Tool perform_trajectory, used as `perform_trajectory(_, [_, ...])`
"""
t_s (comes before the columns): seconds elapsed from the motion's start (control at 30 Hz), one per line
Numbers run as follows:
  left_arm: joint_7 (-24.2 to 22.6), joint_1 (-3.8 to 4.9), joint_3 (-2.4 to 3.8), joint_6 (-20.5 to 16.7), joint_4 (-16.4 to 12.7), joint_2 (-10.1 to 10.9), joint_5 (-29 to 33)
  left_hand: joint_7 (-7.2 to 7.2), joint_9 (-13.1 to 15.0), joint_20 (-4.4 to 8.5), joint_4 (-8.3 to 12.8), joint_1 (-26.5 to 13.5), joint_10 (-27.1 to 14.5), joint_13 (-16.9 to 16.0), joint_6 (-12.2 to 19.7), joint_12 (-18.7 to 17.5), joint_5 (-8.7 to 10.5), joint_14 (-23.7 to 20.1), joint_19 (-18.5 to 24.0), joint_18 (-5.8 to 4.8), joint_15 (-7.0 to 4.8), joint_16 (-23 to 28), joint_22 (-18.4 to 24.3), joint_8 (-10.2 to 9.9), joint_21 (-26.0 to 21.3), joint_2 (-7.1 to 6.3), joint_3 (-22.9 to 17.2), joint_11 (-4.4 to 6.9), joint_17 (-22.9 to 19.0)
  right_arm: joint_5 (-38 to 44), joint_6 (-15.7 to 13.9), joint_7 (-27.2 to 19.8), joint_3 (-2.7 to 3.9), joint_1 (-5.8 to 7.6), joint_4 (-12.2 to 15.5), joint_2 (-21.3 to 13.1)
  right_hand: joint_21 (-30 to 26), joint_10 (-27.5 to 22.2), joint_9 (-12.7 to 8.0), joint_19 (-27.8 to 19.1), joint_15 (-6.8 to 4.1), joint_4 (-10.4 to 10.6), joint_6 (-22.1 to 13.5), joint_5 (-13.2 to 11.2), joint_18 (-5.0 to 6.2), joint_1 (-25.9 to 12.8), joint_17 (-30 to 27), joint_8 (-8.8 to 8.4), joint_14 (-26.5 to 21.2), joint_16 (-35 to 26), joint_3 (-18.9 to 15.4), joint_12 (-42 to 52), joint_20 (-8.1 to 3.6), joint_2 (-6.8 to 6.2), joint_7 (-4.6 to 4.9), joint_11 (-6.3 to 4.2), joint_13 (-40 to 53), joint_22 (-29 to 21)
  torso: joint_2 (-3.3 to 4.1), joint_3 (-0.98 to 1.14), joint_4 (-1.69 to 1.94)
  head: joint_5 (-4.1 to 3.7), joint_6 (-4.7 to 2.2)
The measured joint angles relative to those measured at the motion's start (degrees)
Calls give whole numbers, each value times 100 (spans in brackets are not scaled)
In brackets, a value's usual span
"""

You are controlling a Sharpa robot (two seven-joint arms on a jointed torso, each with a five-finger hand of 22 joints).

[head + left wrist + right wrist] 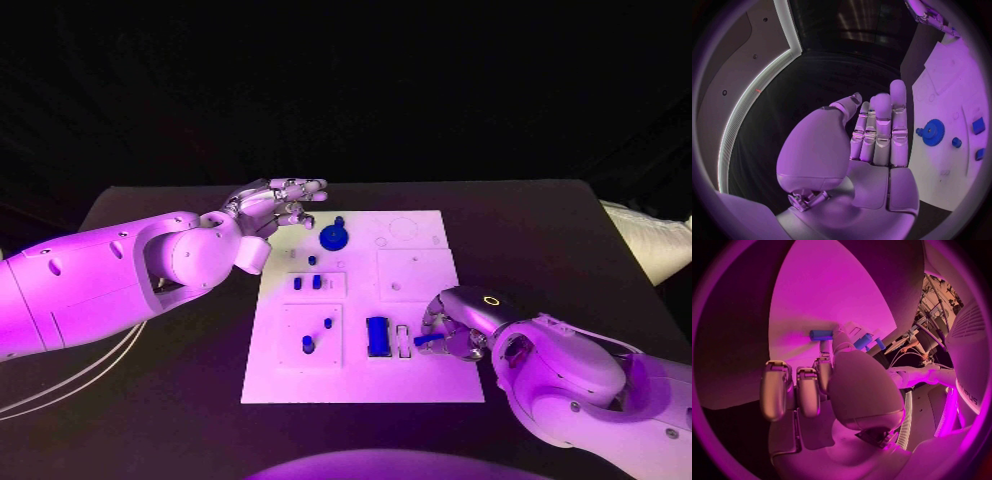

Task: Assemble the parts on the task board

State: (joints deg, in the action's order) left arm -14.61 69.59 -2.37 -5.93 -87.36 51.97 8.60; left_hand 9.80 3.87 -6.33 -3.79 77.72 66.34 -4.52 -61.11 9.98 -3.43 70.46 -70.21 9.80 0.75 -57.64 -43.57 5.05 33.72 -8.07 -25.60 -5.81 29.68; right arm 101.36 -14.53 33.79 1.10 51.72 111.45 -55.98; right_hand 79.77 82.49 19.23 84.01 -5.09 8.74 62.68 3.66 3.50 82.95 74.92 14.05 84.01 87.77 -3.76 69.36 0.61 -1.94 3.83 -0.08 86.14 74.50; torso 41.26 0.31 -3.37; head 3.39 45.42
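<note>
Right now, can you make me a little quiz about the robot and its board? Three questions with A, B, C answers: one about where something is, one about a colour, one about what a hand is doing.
1. Where is the gear on the task board?
A. far end, near the left hand
B. near end
C. off the board

2. What colour are the parts on the board?
A. yellow
B. blue
C. green

3. What is the left hand doing?
A. holding the gear
C. pressing the board
B. open, holding nothing

Answers: 1 A, the gear lies at the far end, by the left hand. 2 B, gear and small pieces are all blue. 3 B, its fingers are straight and bare in the left wrist view.
</note>
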Motion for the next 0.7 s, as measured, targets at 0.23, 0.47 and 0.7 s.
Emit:
perform_trajectory(0.23, [4, 0, 0, 3, 1, 0, -39, 0, 0, 0, 0, 0, -21, 0, 0, 0, 0, 0, 0, 0, 0, 0, 0, 0, 0, 0, 0, 21, 0, 643, 237, -12, -2, -2, 48, 0, 0, -1, -15, -1, 40, -39, -21, -4, 0, 60, -1, -56, 0, -22, 39, -50, 44, -63, 21, 1, 0, -13, -2, -1, -2, 5, 4])
perform_trajectory(0.47, [7, 0, -1, 8, 4, -1, -62, 0, 0, 0, 0, 0, -21, 0, 0, 0, 0, 0, 0, 0, 0, 0, -1, 0, 0, 0, 0, 21, 1, 1050, 400, -24, 2, 1, 73, -8, 0, -1, -16, -1, 40, -34, -21, -4, 0, 21, -1, -56, 1, -22, 91, -81, 44, -102, 21, 1, 4, -3, -2, 0, -2, -1, 4])
perform_trajectory(0.7, [9, -1, -1, 11, 6, -1, -74, 0, 0, 0, 0, 0, -21, 0, 0, 0, 0, 0, 0, -1, 0, 0, -1, 0, 0, 0, 0, 21, -4, 1204, 491, -34, 6, 3, 93, -31, 0, -2, 1, -1, 40, -13, -21, -4, 0, 21, -1, -56, 1, -22, 210, -81, 44, -102, 21, 1, 4, 22, -2, 0, -1, -5, 8])
